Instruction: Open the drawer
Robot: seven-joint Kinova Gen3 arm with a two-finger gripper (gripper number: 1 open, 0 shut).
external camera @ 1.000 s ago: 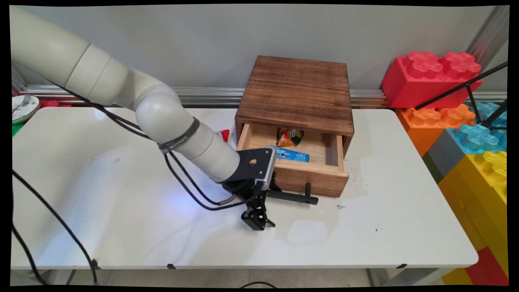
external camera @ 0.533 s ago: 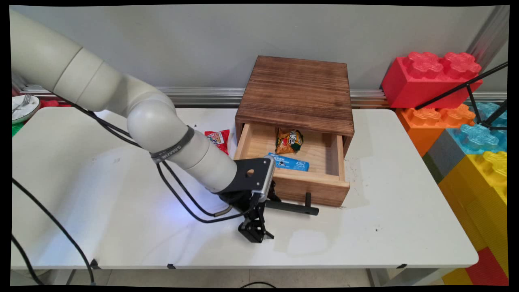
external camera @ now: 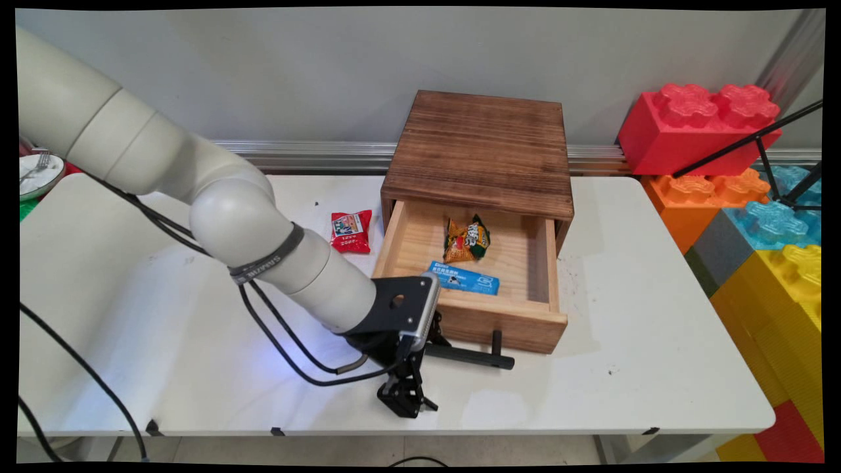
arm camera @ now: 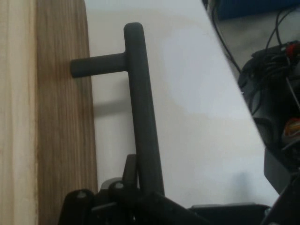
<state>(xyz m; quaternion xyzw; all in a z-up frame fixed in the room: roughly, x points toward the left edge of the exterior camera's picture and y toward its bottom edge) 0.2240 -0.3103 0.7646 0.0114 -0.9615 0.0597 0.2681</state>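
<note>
The fingers are pinching the black drawer handle at its near end; the open wooden drawer is sitting just beyond them on the counter.

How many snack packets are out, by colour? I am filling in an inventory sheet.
Red packet, on the table left of the wooden drawer box: 1
Orange-and-green packet, in the open drawer: 1
Blue packet, in the drawer: 1
Total: 3
</note>
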